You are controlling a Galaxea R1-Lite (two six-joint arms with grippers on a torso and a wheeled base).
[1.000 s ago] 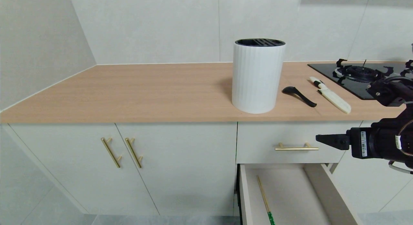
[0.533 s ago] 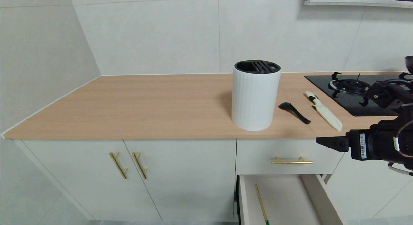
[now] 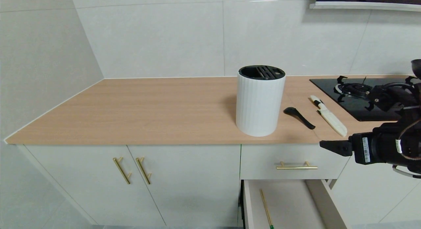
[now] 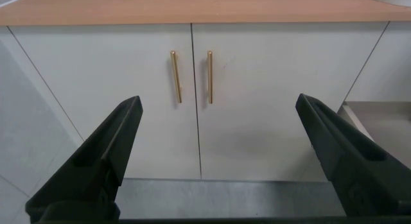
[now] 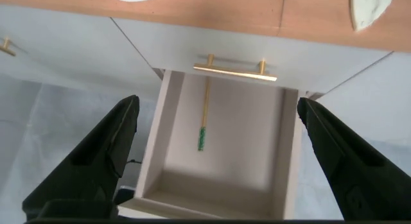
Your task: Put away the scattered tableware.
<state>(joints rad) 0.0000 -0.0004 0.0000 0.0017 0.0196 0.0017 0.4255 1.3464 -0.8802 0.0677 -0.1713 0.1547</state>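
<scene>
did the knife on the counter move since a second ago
No. The knife keeps its place beside the black spoon; only the camera shifted.

A black gas hob [image 3: 357, 97] lies beyond the right gripper [image 3: 325, 146], brass-handled cupboard doors [image 3: 138, 184] well to its left.

Bench [image 3: 148, 110]: tan, light wood grain.
Holder [image 3: 260, 104]: white with vertical ribs, black slotted top.
Spoon [image 3: 298, 117]: black all over.
Knife [image 3: 329, 116]: cream blade, white handle with a black band.
Hob [image 3: 355, 101]: glossy black.
Cabinet doors [image 3: 184, 186] and drawer [image 3: 317, 202]: off-white.
Handles [image 3: 122, 170]: brass-gold.
Chopsticks [image 5: 203, 115]: pale wood, green at one end.
Wall tiles [image 3: 158, 38]: pale grey.
Left hand [image 4: 218, 153] and right hand [image 5: 215, 153]: black.
</scene>
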